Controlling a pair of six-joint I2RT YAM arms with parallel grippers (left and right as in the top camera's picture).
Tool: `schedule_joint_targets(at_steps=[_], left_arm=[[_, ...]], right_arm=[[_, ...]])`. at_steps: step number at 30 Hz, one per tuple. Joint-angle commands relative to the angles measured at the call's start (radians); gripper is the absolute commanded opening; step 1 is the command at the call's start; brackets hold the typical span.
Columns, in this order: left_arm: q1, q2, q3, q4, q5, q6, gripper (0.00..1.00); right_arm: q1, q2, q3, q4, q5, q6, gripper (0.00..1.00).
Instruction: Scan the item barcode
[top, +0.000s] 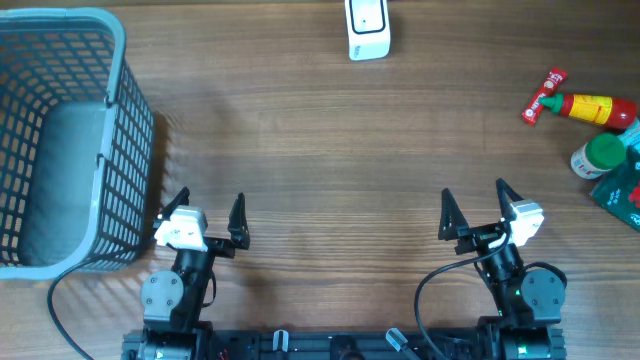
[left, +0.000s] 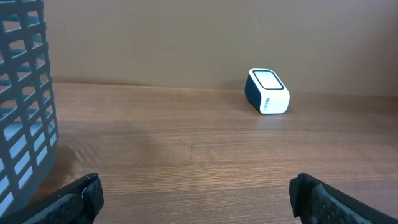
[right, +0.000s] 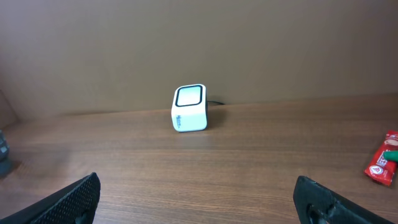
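Left gripper (top: 211, 196) and right gripper (top: 472, 192) are sitting released, empty. Sauce bottle (top: 588, 107) is lying well right of the right fingers (top: 503, 193): probably light, rigid, slick; grab mid-body.

1. A wooden table (top: 320, 130) fills the whole overhead view, and its top is a warm mid-brown.
2. The grain runs from side to side in long streaks, with lighter and darker bands lying next to each other.
3. Behind the far edge of the table stands a plain wall (left: 155, 37), matte brown and slightly duller than the wood.
4. In both wrist views the wall meets the tabletop along a straight line, marked by a thin darker strip.
5. The light is soft and even. Shadows on the wood are faint and blurred at the edges, and the tabletop carries only a dull sheen.
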Motion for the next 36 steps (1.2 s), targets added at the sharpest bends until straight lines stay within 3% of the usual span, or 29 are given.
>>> schedule_joint_targets(at_steps=[1,36], left_arm=[[0.006,-0.011,-0.007,-0.003,-0.002,0.019,1.0],[0.036,-0.011,-0.007,-0.003,-0.002,0.019,1.0]], right_arm=[[0.004,-0.007,-0.001,0.004,0.017,0.013,1.0],[0.004,-0.007,-0.001,0.004,0.017,0.013,1.0]])
